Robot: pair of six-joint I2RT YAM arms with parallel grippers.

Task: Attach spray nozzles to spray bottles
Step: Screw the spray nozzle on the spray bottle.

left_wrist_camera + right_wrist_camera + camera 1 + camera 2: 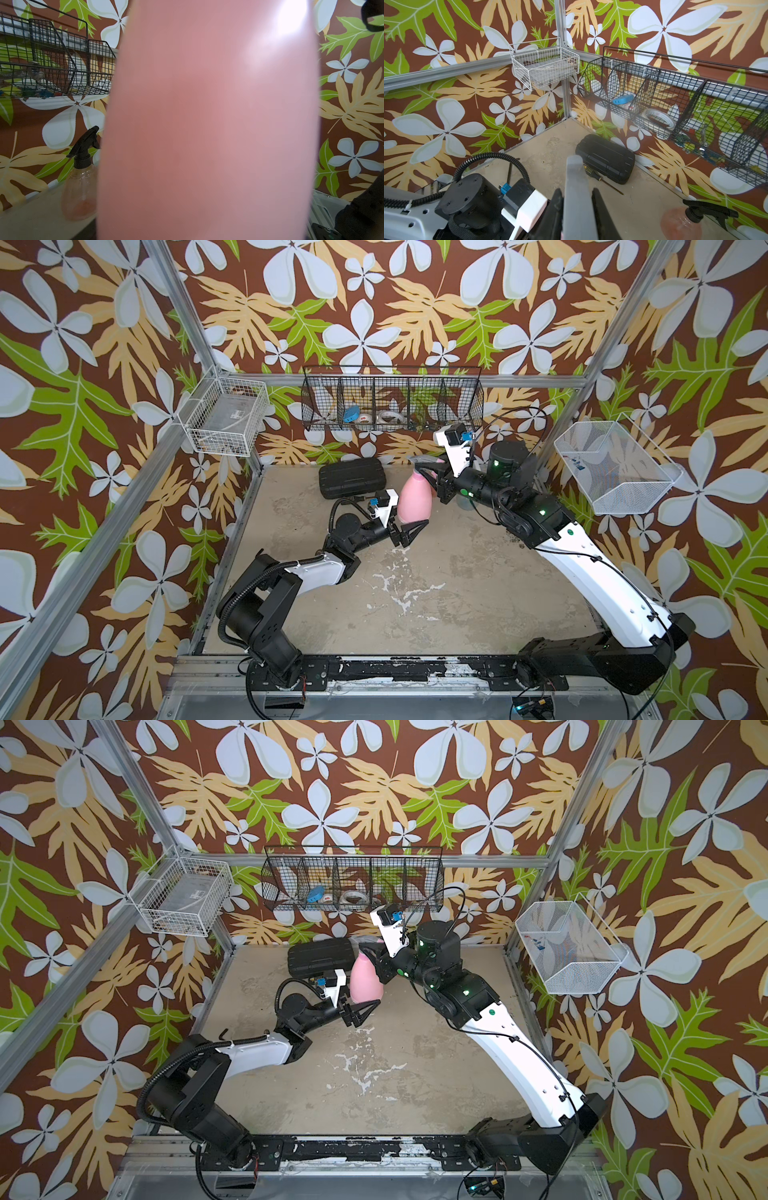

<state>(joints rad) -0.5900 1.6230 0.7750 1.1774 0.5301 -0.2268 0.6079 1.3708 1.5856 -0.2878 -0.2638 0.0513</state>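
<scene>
While the pink bottle (413, 499) is held upright in the air above the far middle of the counter (415, 605), your left hand (411, 531) grips it low down. Your right hand (426, 470) is closed on the grey nozzle (576, 207) at the top of that bottle. An orange bottle (79, 193) with a black nozzle (84, 145) on stands by the far wall.

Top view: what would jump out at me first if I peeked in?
The pink bottle held up in the air above the back middle of the table, with the left hand gripping its bottom and the right hand pinching a grey nozzle at its top. Then the loud flower-and-leaf wallpaper all around.
</scene>
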